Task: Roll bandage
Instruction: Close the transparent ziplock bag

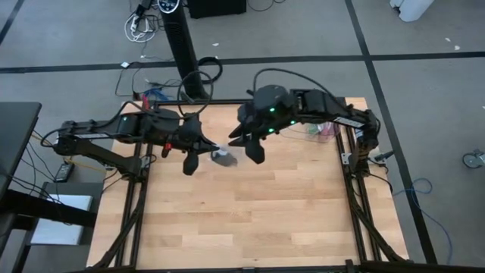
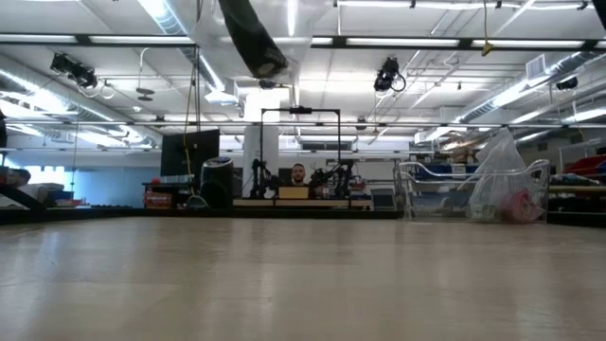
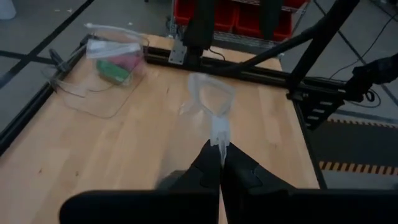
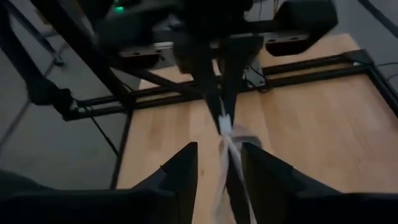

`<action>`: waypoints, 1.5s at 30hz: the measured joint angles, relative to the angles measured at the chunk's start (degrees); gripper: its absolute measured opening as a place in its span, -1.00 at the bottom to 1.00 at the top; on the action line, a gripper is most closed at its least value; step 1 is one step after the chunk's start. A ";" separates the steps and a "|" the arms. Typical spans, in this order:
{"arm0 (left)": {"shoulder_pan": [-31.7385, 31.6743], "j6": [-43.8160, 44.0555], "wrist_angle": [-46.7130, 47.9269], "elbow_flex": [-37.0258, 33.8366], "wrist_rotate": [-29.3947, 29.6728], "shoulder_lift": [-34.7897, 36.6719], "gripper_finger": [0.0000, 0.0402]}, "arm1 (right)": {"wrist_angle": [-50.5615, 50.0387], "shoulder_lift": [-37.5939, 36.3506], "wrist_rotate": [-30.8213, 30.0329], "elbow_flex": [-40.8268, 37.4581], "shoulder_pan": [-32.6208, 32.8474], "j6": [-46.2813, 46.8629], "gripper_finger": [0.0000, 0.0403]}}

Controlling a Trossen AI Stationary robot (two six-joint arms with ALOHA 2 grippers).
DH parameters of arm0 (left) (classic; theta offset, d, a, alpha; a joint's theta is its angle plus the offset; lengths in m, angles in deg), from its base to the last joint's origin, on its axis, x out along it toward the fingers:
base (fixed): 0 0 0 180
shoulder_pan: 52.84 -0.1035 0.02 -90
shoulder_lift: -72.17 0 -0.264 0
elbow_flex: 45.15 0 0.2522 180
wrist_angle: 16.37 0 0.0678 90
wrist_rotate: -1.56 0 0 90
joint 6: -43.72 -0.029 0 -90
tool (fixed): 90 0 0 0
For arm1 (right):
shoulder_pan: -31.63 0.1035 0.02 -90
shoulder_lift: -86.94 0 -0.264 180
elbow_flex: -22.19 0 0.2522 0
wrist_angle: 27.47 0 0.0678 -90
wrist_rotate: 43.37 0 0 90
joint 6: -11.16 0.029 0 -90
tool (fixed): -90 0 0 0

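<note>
A dark roll, likely the bandage, hangs in a clear bag. My left gripper (image 1: 192,161) is shut on a small clear plastic bag (image 1: 223,158), which is held above the wooden table (image 1: 250,220). The bag also shows in the left wrist view (image 3: 210,98). My right gripper (image 1: 254,150) is open just to the bag's right. In the right wrist view its two fingers (image 4: 186,169) stand on either side of the bag's twisted free part (image 4: 227,149). I cannot tell whether they touch it. My left gripper pinches a narrow bunched end of the clear bag (image 3: 219,135) between its two shut fingers. The bag reaches out past the fingertips, lifted clear of the table. The right wrist view shows the same pinch (image 4: 224,121) from the far side.
A clear wire-framed basket (image 1: 324,127) holding a plastic bag with pink and green items stands at the table's far right corner. It also shows in the left wrist view (image 3: 112,62) and the low view (image 2: 497,189). Bare wood lies toward the near edge.
</note>
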 joint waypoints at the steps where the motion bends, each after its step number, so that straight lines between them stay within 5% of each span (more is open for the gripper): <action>1: 0.00 -0.03 -0.10 0.02 0.00 -0.10 -0.98 | 0.11 0.46 -0.48 -0.02 0.02 -0.33 -0.36; 21: 0.00 -0.17 -1.74 0.02 -1.15 -2.22 -0.98 | 1.49 5.68 -0.45 -0.09 0.20 -2.31 -0.38; 35: 0.00 -0.21 -1.10 0.02 -1.18 -2.33 -0.98 | 1.31 6.14 -0.41 -0.02 0.20 -3.20 -0.90; 45: -0.02 -0.34 -0.05 0.02 1.19 -1.91 -0.98 | -1.10 6.14 -0.70 0.01 0.26 -3.30 -0.84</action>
